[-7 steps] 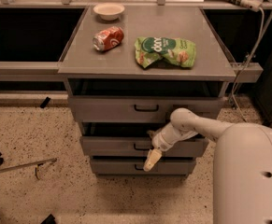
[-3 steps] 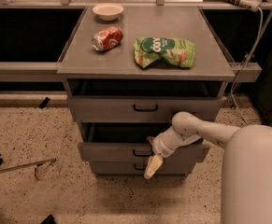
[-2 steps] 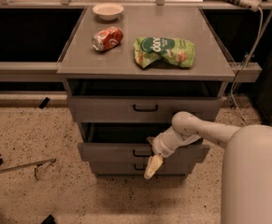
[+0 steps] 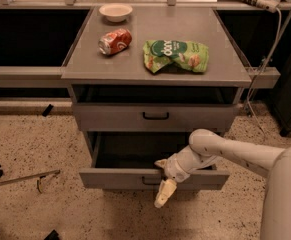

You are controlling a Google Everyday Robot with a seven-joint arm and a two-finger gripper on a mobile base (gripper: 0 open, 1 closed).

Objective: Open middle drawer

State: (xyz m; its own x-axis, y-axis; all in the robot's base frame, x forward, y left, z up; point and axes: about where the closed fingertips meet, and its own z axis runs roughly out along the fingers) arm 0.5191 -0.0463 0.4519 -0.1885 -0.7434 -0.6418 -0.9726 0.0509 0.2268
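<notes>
1. Grey metal bench (image 4: 135, 66), rising above and behind the hand, its flat top well above it.
2. White robot arm (image 4: 235, 151), reaching in from the lower right and ending at the hand (image 4: 161, 183) in front of the bench's lower half.
3. Middle drawer (image 4: 110, 178), standing open with its dark inside showing just behind and above the hand. Flat grey front directly at the hand, stretching out to both sides of it. Small black bar handle (image 4: 150, 181) right at the hand, partly covered by it.
4. Top drawer (image 4: 105, 118), closed, straight above the hand and apart from it, its own black handle almost directly overhead.
5. Green chip bag (image 4: 175, 55), lying crumpled on the bench top, far above the hand and a little to its right.
6. Hand itself: pressed against the middle drawer's front at the handle, one pale tip hanging down below the front's lower edge. Open, not clenched on the handle.
7. Red soda can (image 4: 115, 41), on its side on the bench top, far above the hand and to its left, apart from the bag.
8. Small white bowl (image 4: 115, 11), beyond the can at the back of the bench top, farthest from the hand.
</notes>
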